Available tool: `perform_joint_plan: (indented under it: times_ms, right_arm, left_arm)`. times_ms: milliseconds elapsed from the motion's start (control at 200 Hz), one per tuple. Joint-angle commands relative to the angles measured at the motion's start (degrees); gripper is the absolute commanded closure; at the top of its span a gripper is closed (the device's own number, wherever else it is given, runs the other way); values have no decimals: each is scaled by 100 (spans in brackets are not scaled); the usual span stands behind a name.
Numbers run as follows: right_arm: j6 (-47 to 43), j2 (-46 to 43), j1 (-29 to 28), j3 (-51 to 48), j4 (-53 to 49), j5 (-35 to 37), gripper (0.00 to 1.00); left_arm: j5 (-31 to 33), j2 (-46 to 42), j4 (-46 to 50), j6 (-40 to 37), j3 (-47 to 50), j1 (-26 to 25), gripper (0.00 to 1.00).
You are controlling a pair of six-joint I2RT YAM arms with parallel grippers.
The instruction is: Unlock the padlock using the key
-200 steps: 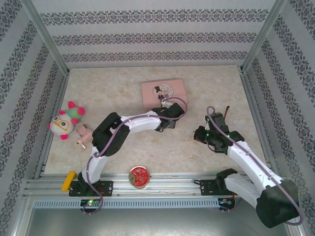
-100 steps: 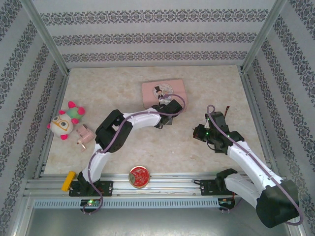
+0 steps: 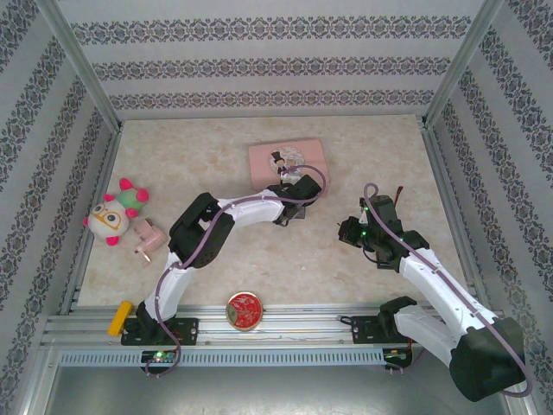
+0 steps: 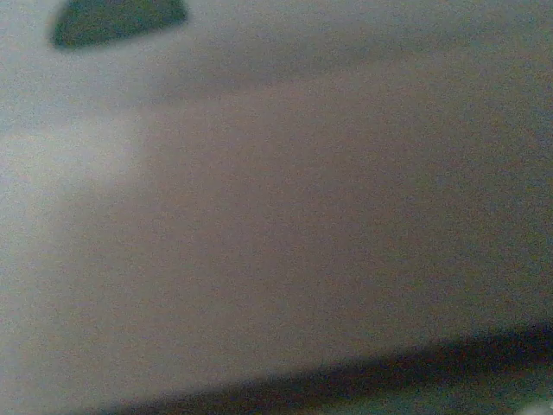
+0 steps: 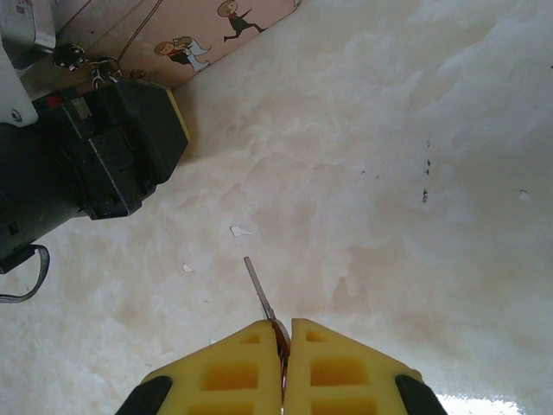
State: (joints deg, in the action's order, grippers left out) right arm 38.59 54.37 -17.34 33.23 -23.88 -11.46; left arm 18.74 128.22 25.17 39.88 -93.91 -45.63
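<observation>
At the near left corner of the table (image 3: 389,156), a yellow block (image 3: 119,317) on the metal rail. Along the left edge, a plush toy (image 3: 111,216) with a white face, pink and green tufts, and just beside it towards the middle a small pink figure (image 3: 145,239). At the near edge, between the two arm bases, a round red-gold tin (image 3: 244,309).

Reaching from the near left corner to the middle of the surface, the left arm, bent at the elbow, with the left gripper (image 3: 292,213) down at the near edge of the pink tin box (image 3: 288,162). Cannot tell whether its jaws stand apart or together: left wrist view too blurred, only a pale pinkish plane and a dark band. In the right wrist view, some small metal rings (image 5: 104,73) between the black gripper body and the near edge of the box. Padlock itself too hidden there to make out; cannot tell its exact place.

Right of the middle, well apart from the box, the right gripper (image 5: 283,333) well above the marble surface, yellow fingers pressed together and clamped on the key (image 5: 257,285), thin blade sticking out towards the left gripper. Behind it, the right arm running back to the near right corner.
</observation>
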Motion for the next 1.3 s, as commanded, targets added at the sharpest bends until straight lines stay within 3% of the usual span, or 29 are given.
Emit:
perform_joint_plan:
  times_ms: [0, 305, 545, 864, 1144, 1294]
  right_arm:
    - [-71, -54, 47, -1, 67, -84, 100]
    - [-96, -17, 38, -1, 138, -117, 100]
    - [-211, 172, -38, -172, 521, -403, 100]
    - [-285, 624, -260, -247, 980, -549, 100]
    - [-390, 899, -305, -263, 1164, -723, 100]
    - [-529, 1046, -305, -226, 1196, -813, 100]
  left_arm:
    - [124, 272, -188, 73, -109, 107, 59]
    - [185, 112, -276, 318, 41, 115, 86]
    - [32, -561, -841, 910, 984, 113, 92]
    - [441, -1506, -1215, 1550, 2208, 142, 100]
    - [1173, -2363, -1401, 2903, 3479, 118, 100]
    - [1684, -2616, -1258, 3547, 3743, -160, 100]
